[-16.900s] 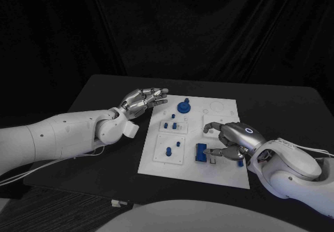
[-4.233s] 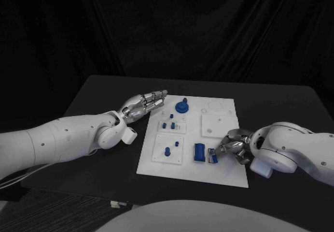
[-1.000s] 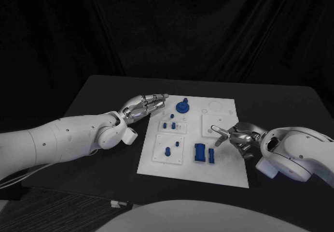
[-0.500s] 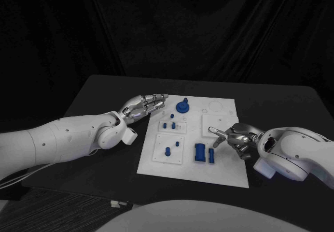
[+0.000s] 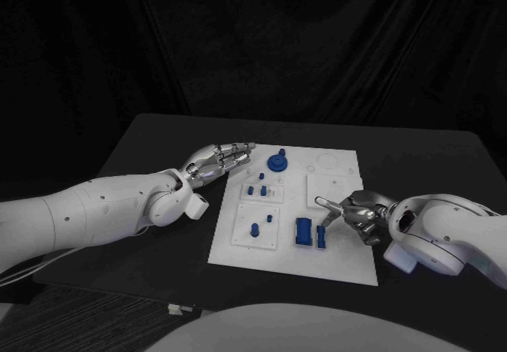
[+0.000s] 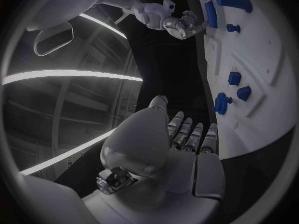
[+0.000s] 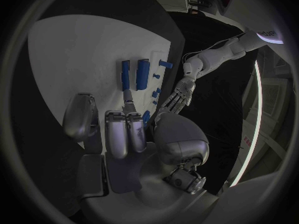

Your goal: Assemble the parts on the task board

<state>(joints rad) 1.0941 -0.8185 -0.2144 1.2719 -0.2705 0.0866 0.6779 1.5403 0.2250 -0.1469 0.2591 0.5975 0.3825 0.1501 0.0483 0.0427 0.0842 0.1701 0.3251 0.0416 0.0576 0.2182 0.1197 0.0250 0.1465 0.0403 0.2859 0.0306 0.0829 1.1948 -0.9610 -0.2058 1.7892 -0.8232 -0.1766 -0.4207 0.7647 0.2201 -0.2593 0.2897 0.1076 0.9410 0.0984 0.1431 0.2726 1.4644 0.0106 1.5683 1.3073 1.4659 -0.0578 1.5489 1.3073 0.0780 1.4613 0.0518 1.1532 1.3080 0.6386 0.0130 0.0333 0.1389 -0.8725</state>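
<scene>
Lying lengthwise along task board (image 5: 338,264): narrow blue part (image 5: 321,235) | right hand (image 5: 357,210) fingers released, empty

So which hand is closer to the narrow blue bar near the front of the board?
Right. The right hand sits just beside the narrow blue bar; the left hand rests off the board's far left edge.

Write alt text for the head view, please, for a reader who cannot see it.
A white task board lies on a black table, with small blue parts on it. The right hand hovers over the board's right side, holding nothing, and the open left hand rests at its far left corner.
</scene>
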